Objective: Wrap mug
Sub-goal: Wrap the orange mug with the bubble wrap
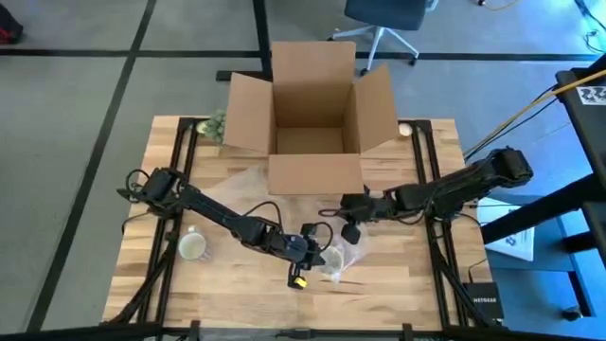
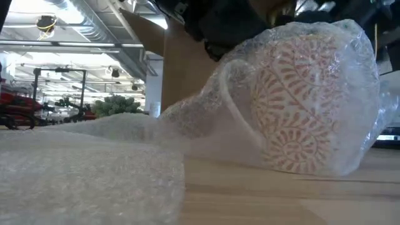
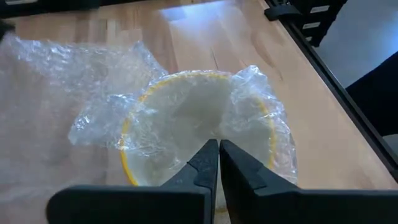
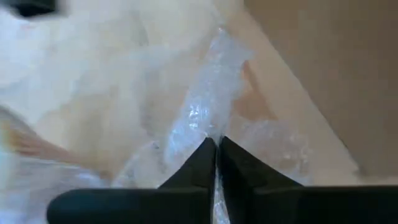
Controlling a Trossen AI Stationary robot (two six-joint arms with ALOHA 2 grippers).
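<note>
Left end effector point(image 1: 317, 254) pinching bubble wrap point(image 3: 186, 118) at mug point(image 2: 306, 106)

A patterned mug point(image 2: 306, 106) swathed in bubble wrap point(image 2: 94, 162) stands upright on the wooden table point(image 2: 281, 197), its handle facing a cardboard box point(image 2: 181, 69) behind, with more wrap spread across the foreground.

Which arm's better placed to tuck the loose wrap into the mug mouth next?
Left, probably. The left gripper is shut right at the mug rim, over the bubble wrap already pushed inside. The right gripper is pinching the wrap's tail, off to the side.
</note>
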